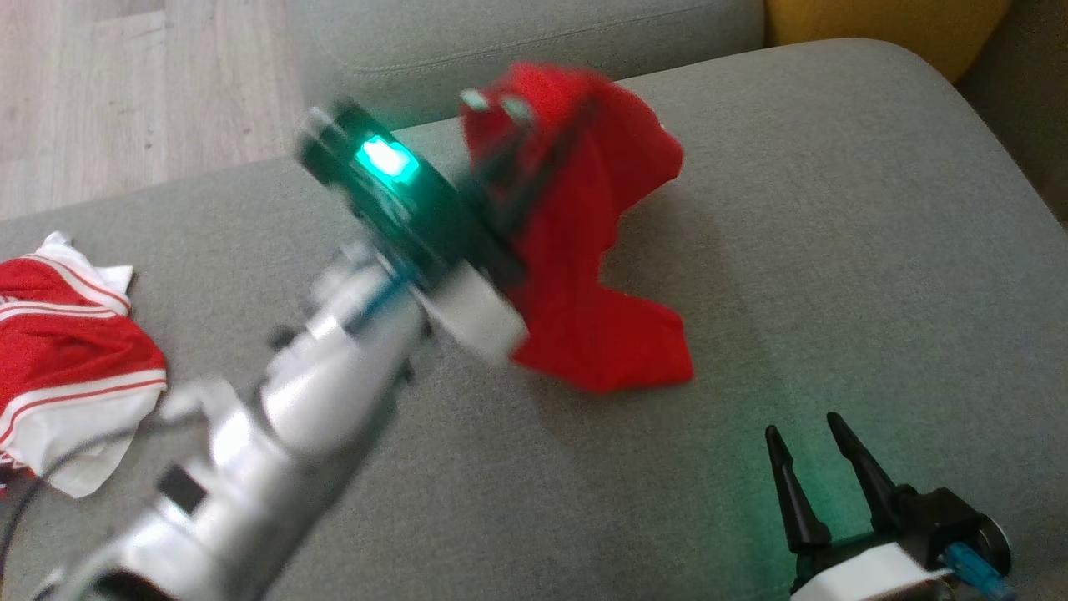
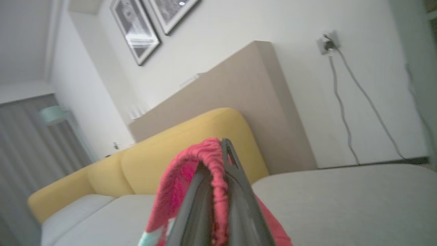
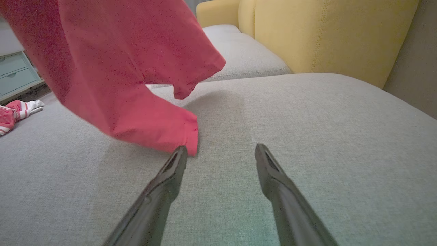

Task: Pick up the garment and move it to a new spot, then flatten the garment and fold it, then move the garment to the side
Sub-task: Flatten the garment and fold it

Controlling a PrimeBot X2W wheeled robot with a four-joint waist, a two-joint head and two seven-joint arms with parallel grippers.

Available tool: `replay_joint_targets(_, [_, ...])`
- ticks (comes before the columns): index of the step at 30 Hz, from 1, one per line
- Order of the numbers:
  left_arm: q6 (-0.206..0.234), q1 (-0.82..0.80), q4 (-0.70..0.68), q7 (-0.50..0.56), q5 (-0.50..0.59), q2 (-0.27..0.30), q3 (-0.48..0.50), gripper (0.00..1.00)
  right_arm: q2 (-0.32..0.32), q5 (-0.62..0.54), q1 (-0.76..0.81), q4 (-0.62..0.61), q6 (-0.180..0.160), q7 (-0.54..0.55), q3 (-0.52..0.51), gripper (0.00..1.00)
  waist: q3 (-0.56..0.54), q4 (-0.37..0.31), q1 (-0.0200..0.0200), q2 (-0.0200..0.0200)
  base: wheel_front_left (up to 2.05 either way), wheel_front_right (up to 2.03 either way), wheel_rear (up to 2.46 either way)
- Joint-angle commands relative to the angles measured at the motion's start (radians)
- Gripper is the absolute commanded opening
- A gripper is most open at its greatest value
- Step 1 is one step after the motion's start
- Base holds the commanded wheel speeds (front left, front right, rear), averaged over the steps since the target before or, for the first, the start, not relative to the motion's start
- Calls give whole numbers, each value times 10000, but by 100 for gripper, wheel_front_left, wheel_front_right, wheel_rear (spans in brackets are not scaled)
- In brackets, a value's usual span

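The garment (image 1: 592,275) is red cloth, hanging in the air above the grey sofa cushion (image 1: 834,250). My left gripper (image 1: 496,104) is shut on its top edge and holds it up; the arm is blurred. In the left wrist view a gathered red hem of the garment (image 2: 215,177) is pinched between the two dark fingers (image 2: 239,191). My right gripper (image 1: 801,434) rests low at the lower right, open and empty. From the right wrist, the garment (image 3: 112,68) dangles just above and left of my open right gripper (image 3: 220,150).
A second red and white striped garment (image 1: 67,351) lies crumpled at the cushion's left edge. A yellow backrest (image 3: 327,34) rises behind the cushion. Wooden floor (image 1: 125,83) lies past the far left corner.
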Motion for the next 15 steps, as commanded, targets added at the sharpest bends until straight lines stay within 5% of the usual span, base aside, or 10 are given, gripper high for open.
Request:
replay_joint_targets(1, [20,325,-734,-34,8,429,-524,0,-37,3,-288,-328,-7,-65,118,100,63,140,0,0,0,0,0])
replay_joint_targets(5, [18,2573,-1202,-38,-618,661,-2524,0,-8,-5,-270,-412,-7,-65,-44,100,417,561,0,0,0,0,0])
replay_joint_targets(8, [18,3397,-1028,-39,-924,556,-3037,0,-30,-11,-309,-412,-7,-65,-49,100,510,734,0,0,0,0,0])
replay_joint_targets(9, [17,3769,-920,-39,-1144,455,-3186,32,-31,-15,-325,-395,-7,-65,-69,100,495,811,0,0,0,0,0])
replay_joint_targets(10, [17,4064,-752,-39,-1304,372,-3377,100,-36,-21,-336,-381,-7,-65,-87,100,473,877,0,0,0,0,0])
replay_joint_targets(15, [17,4743,-507,-40,-2196,-223,-3554,100,-115,-61,-345,-385,-7,-65,-147,100,294,1317,0,0,0,0,0])
